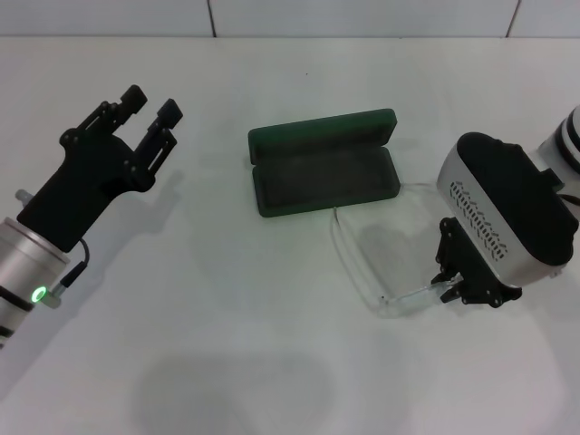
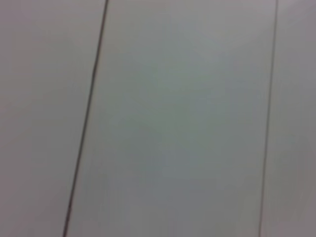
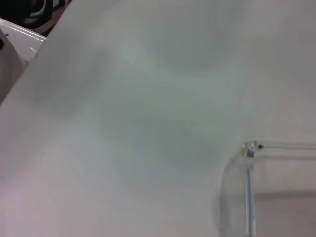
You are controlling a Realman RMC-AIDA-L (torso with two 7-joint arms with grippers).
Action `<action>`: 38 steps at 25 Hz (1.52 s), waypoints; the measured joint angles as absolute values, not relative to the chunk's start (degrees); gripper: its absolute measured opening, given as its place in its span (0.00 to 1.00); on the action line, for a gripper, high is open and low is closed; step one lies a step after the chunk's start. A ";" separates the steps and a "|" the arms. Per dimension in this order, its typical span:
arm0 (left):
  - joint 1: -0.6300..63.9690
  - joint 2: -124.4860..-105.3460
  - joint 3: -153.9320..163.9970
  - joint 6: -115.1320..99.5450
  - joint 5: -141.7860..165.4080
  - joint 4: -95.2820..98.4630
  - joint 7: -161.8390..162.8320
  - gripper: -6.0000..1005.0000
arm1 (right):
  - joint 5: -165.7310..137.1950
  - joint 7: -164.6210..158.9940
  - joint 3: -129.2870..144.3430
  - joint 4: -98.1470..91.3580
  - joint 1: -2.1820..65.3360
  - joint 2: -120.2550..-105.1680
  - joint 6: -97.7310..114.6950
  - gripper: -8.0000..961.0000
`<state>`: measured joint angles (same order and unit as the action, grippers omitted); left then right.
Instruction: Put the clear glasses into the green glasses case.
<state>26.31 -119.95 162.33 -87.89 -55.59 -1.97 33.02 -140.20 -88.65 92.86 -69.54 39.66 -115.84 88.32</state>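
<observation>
while the left hand (image 1: 149, 113) idles open, the right hand (image 1: 464, 288) pinches the clear glasses (image 1: 381, 263) — beside the green glasses case (image 1: 323, 163).

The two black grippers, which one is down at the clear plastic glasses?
The right gripper, low at the clear plastic glasses beside the open dark green glasses case. The left gripper is raised, far left.

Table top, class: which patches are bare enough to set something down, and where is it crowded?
Bare table lies between the left gripper and the green glasses case, and along the whole near edge. The far strip behind the case is free too. It is crowded on the robot's right, where the clear glasses lie beside the open case, with the right gripper at their arm.
</observation>
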 joint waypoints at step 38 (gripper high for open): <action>18.05 -120.26 162.09 -88.68 -77.92 11.12 25.97 0.81 | -80.25 -33.09 67.57 -36.78 23.58 -116.10 92.80 0.13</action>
